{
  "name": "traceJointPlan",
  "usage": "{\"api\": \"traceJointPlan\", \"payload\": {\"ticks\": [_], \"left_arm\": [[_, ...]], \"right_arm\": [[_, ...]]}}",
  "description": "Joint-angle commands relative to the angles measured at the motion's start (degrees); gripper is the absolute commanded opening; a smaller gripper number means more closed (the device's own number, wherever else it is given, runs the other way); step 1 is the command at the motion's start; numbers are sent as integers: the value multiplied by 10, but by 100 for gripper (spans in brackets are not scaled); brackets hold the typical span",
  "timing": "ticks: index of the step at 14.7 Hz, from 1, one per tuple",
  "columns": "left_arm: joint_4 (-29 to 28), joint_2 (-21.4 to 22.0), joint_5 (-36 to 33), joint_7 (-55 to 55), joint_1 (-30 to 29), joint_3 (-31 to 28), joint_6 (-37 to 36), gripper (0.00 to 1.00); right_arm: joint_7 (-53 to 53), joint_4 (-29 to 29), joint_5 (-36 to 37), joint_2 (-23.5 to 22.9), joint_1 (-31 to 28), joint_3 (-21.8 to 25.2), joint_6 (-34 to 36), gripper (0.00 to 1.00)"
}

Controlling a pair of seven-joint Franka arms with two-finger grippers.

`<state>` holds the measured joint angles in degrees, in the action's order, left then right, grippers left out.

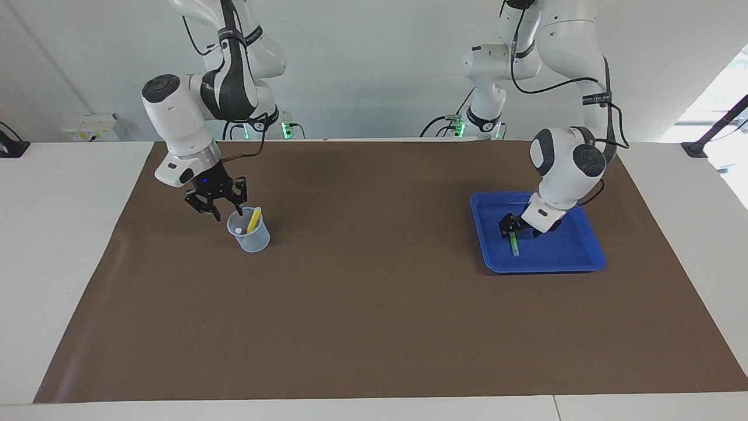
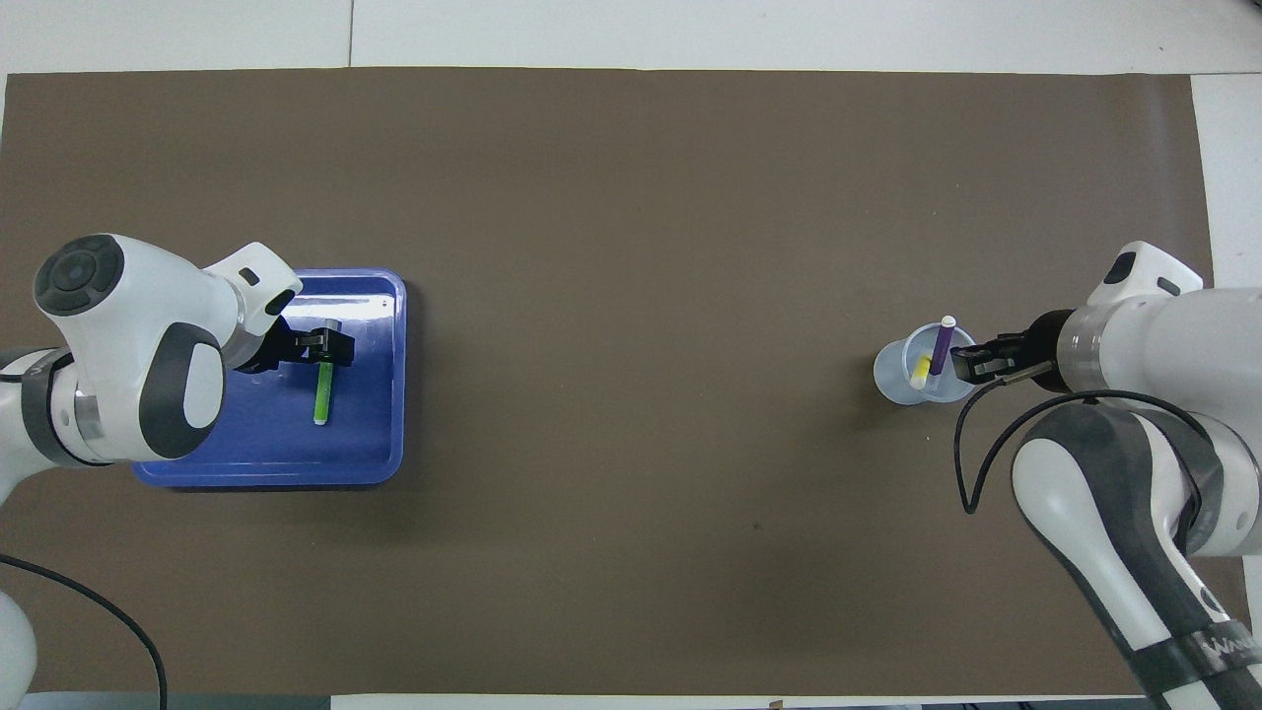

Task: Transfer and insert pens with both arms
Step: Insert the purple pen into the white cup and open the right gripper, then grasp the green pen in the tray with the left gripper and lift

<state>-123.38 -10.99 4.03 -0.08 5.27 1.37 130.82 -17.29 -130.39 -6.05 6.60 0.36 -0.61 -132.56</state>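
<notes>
A green pen point(image 1: 515, 244) lies in the blue tray point(image 1: 543, 268) at the left arm's end of the table. My left gripper point(image 1: 512, 229) is down in the tray, open over the pen's end nearer the robots; the overhead view shows gripper point(image 2: 332, 347), pen point(image 2: 322, 392) and tray point(image 2: 266, 475). A clear cup point(image 1: 252, 241) stands at the right arm's end. A yellow pen point(image 1: 253, 220) and a purple pen point(image 2: 943, 347) lean inside the cup point(image 2: 895, 380). My right gripper point(image 1: 228, 213) is open at the cup's rim, one finger beside the purple pen; it also shows from overhead point(image 2: 961, 363).
A brown mat point(image 1: 374, 304) covers most of the white table. A thin black angled stand point(image 1: 719, 126) sits at the table corner near the left arm's base. A wall socket box point(image 1: 93, 126) is near the right arm's end.
</notes>
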Motion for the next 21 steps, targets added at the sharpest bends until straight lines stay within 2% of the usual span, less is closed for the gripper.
{"api": "traceJointPlan", "payload": {"ticks": [1,3,8,9,13,14,17,21], "left_arm": [[-1,-3,-22,11,11,-4,8,96],[-1,-7,-48,13,11,-3,5,92],[-1,-10,-49,16,11,-3,1,61],[-1,-10,-49,16,11,-3,0,53],[-1,-11,-49,16,12,-3,-3,8],[-1,-11,-49,15,11,-3,-3,0],[0,-10,-49,15,9,-3,-5,0],[25,-11,-49,16,1,-3,-44,0]], "right_arm": [[10,24,7,-6,-5,-1,0,100],[9,35,7,-4,-5,0,7,100],[48,106,10,-6,-5,12,104,100],[64,130,16,-11,-5,12,132,100],[117,245,79,-37,-5,10,250,100],[126,278,84,-46,-4,10,282,100],[141,338,100,-59,0,9,346,100],[163,343,102,-50,3,7,383,100]]}}
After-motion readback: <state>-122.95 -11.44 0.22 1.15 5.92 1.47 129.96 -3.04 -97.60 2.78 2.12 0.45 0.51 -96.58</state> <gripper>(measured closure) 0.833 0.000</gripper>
